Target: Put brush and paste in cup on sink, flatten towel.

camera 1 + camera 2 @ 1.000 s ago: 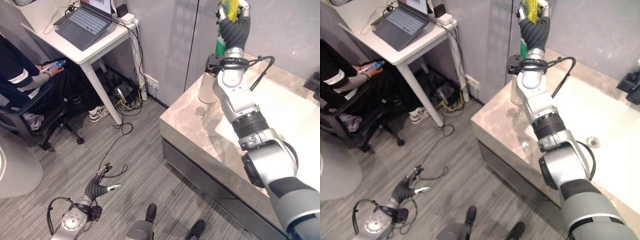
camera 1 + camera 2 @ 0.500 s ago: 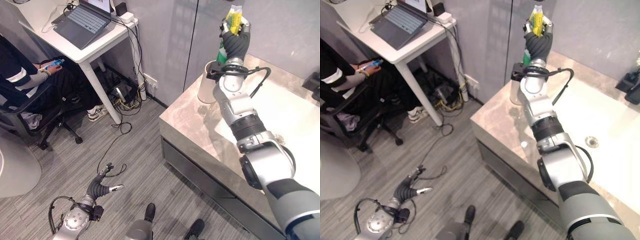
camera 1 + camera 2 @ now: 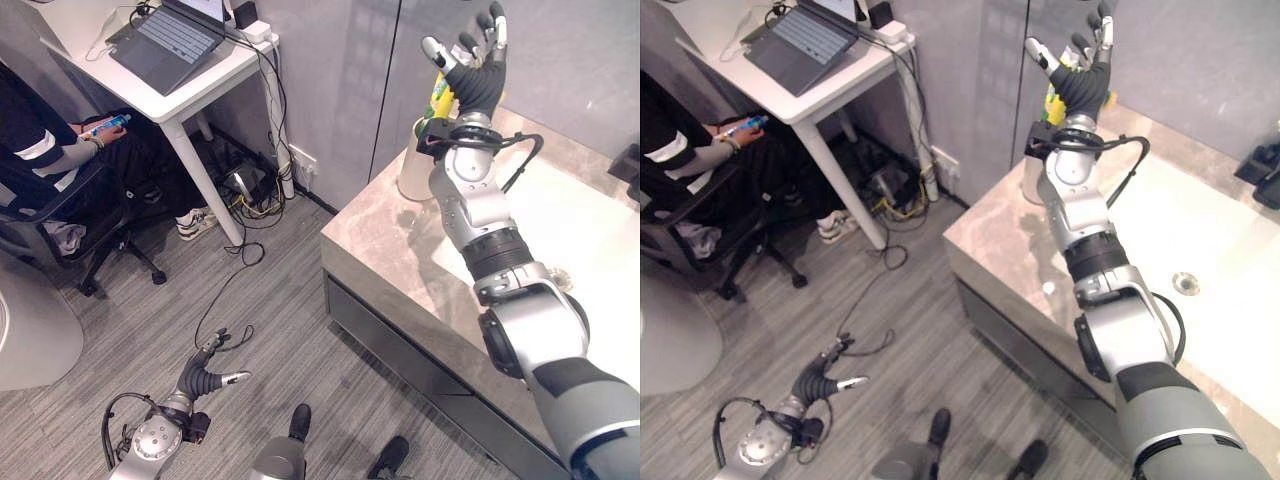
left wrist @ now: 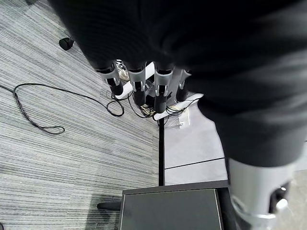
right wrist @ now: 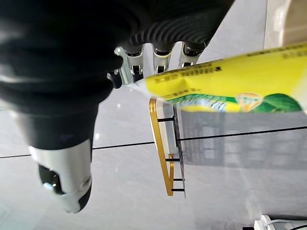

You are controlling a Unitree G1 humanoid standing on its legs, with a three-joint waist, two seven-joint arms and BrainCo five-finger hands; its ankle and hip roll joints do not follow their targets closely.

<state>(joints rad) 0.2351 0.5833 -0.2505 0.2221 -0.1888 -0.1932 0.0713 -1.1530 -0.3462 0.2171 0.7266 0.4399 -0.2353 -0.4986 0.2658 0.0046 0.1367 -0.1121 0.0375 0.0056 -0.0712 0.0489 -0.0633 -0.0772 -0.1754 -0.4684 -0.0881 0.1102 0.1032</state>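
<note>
The right hand (image 3: 478, 62) stood spread open above the white cup (image 3: 412, 176) at the counter's (image 3: 390, 245) left rear corner, holding nothing. The yellow toothpaste tube (image 5: 230, 79) stood in the cup. It looked light, soft and slippery, best pinched mid-body. The left hand (image 3: 205, 377) hung relaxed over the floor.

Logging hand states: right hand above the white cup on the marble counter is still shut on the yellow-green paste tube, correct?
Not quite. The right hand is above the white cup on the marble counter, but it is open, fingers spread. The left eye view shows the yellow-green paste tube released, standing in the cup.
</note>
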